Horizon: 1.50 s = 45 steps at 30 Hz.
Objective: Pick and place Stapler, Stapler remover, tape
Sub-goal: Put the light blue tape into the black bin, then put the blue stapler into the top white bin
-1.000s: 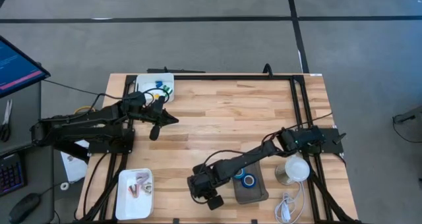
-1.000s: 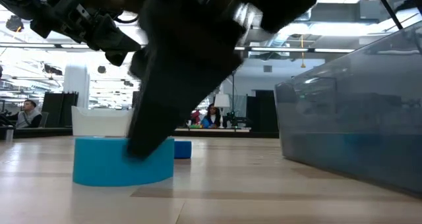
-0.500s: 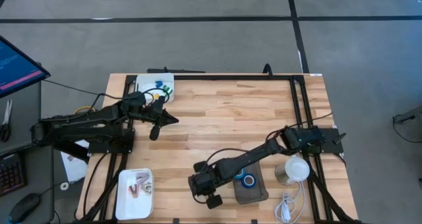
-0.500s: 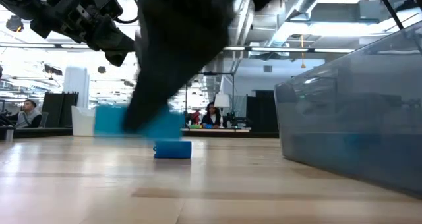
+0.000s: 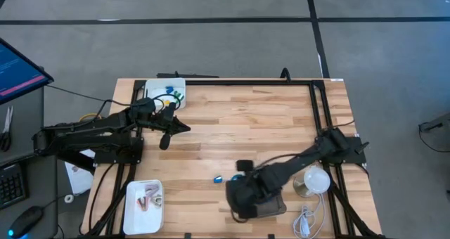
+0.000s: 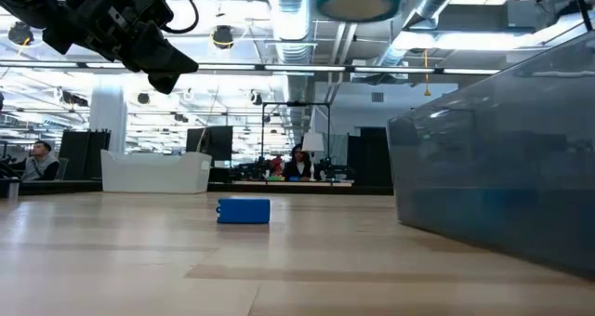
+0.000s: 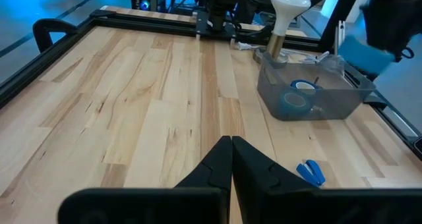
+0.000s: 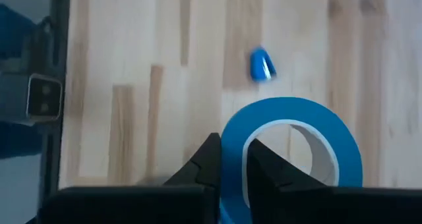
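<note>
One roll of blue tape (image 8: pixel 290 151) is pinched in the right gripper (image 8: pixel 227 159), whose fingers clamp the ring's wall, one inside the white core and one outside. In the high view the right gripper (image 5: pixel 244 195) hangs above the near edge of the table, just left of the clear bin (image 5: pixel 275 207), so the roll is lifted off the wood and not yet set down. Two more blue rolls (image 7: pixel 295 95) already lie inside that bin (image 7: pixel 349 95), seen from the left wrist view. Judging from this, the tape part is nearly finished: the held roll looks like the last one, and it needs only a short carry to the right and a release over the bin.

A small blue stapler remover (image 5: pixel 218 178) lies on the bare wood just left of the right gripper, well apart from the bin, and seems yet to be picked. No stapler can be made out with certainty.

At the far left of the table the left gripper (image 5: pixel 171 128) waits beside a white tray (image 5: pixel 181 84), its fingers pressed together and holding nothing.
</note>
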Motion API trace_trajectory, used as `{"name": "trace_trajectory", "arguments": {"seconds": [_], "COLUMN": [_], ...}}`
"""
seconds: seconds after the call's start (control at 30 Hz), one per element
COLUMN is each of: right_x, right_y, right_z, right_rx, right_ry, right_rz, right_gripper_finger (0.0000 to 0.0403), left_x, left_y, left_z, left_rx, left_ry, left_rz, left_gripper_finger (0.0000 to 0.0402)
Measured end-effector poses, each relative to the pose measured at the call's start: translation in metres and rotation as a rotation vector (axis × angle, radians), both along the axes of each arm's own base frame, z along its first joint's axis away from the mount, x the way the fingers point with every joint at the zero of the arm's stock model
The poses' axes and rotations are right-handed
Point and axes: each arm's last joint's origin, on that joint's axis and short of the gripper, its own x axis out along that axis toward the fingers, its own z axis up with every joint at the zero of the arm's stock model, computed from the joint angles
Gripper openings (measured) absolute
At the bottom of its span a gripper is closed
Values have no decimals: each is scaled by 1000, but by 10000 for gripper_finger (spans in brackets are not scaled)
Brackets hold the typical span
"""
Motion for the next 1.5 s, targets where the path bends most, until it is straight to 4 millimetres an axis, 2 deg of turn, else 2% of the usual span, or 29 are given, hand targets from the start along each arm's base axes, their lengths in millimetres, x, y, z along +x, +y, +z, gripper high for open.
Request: {"name": "trace_trajectory", "arguments": {"seconds": [0.1, 0.3, 0.5, 0.77, 0.87, 1.03, 1.33, 1.5], "right_x": [-21, -48, -61, -67, -67, -67, -67, -59], "right_y": [11, 34, 43, 42, 39, 39, 39, 29], "right_z": [8, 2, -30, -83, -95, -98, -98, -92], "right_rx": [5, 19, -9, 38, 57, 66, 71, 147], "right_ry": [29, 86, 140, 215, 228, 222, 226, 301], "right_rz": [-80, -209, -285, -312, -316, -313, -314, -353], "right_gripper_finger": [29, 29, 29, 29, 29, 30, 139, 174], "left_x": [0, 0, 0, 0, 0, 0, 0, 0], "left_y": [0, 0, 0, 0, 0, 0, 0, 0], "left_z": [0, 0, 0, 0, 0, 0, 0, 0], "left_rx": [0, 0, -1, -1, -1, -2, 0, 0], "left_ry": [0, 0, 0, 0, 0, 0, 0, 0], "left_rz": [0, 0, 0, 0, 1, 1, 0, 0], "left_gripper_finger": [3, 3, 3, 3, 3, 3, 3, 3]}}
